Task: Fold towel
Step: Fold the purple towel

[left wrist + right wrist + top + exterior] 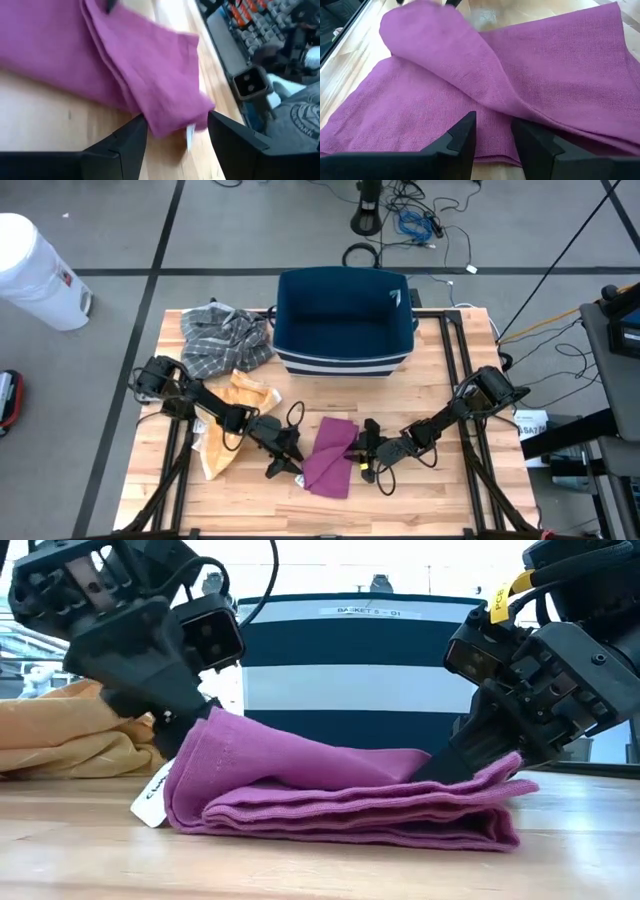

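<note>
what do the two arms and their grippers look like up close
Both arms are dark, nearly black, built of slim jointed links with black cables looping alongside. The left gripper hangs from a blocky black wrist housing with a square camera module on its front. The right gripper has a similar boxy housing, with a yellow tag on the cable above it. The fingers are matte black, wedge-shaped, tapering to angular tips.
</note>
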